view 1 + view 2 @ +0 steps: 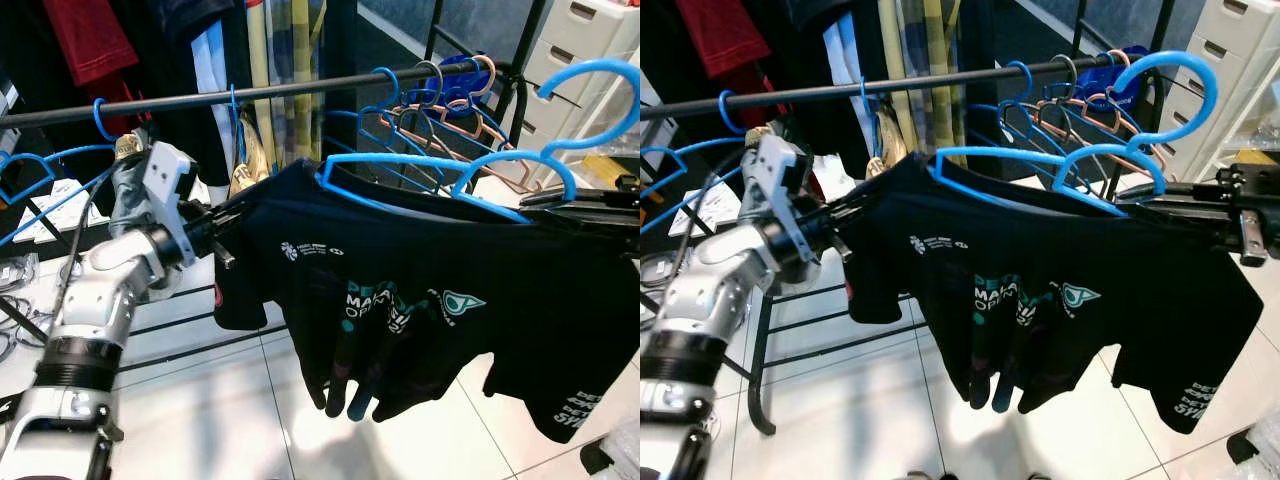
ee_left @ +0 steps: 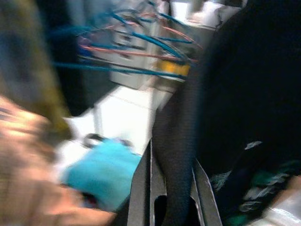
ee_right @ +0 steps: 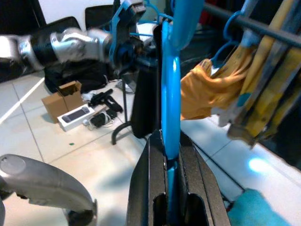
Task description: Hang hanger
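Blue hanger is pinched in my right end effector; my left end effector nips the shirt. I move the hook toward the rail.

Probably a home laundry corner: clothes rail, drawers.

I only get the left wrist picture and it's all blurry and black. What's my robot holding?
Observer: The left gripper pinches one end of a black T-shirt draped on a blue hanger.
Operator: What's the other hand doing?
Observer: The right gripper is clamped on that hanger's blue bar.
Operator: Is it on the rail yet?
Observer: No, its hook sits free of the black rail, toward the robot's right.
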Available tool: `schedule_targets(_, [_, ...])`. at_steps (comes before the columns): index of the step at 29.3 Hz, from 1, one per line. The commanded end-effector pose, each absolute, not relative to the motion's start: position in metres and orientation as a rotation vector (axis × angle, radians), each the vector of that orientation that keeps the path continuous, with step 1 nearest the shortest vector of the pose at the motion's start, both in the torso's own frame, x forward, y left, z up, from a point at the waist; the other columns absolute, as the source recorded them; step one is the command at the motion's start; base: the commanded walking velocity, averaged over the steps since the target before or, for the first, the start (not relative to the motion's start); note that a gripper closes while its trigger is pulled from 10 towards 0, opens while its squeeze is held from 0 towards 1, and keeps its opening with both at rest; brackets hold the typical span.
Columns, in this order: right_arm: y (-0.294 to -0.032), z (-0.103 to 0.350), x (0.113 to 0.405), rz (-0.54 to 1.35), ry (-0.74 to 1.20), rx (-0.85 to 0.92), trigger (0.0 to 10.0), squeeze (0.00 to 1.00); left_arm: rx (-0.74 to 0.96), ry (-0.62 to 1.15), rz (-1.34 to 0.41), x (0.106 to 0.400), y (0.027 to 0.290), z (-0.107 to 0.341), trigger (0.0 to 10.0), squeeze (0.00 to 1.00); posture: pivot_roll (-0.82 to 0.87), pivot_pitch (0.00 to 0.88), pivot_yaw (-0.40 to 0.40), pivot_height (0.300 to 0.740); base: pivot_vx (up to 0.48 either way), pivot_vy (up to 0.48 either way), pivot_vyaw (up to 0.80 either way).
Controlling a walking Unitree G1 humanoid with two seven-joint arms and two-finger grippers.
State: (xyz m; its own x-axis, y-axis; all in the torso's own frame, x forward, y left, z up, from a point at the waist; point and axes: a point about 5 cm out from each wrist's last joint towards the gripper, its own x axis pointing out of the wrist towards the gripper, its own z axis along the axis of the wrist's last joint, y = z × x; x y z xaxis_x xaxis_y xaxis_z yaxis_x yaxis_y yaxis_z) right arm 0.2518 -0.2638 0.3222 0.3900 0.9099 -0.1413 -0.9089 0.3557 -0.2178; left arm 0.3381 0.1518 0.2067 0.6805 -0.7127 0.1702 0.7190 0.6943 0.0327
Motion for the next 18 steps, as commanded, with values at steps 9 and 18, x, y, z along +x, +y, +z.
schedule_targets(9, [-0.225,0.283,0.268,1.234,0.071,-0.305,0.0,0.0,-0.078,-0.271,-0.883,0.327,0.14,0.226,7.5,0.0,-0.11,0.123,0.055,0.74,0.0,0.0,0.0])
schedule_targets(18, [-0.221,0.282,0.272,1.215,0.042,-0.285,0.0,0.0,-0.065,-0.265,-0.837,0.325,0.16,0.229,10.0,1.0,-0.1,0.127,0.051,0.74,0.0,0.0,0.0])
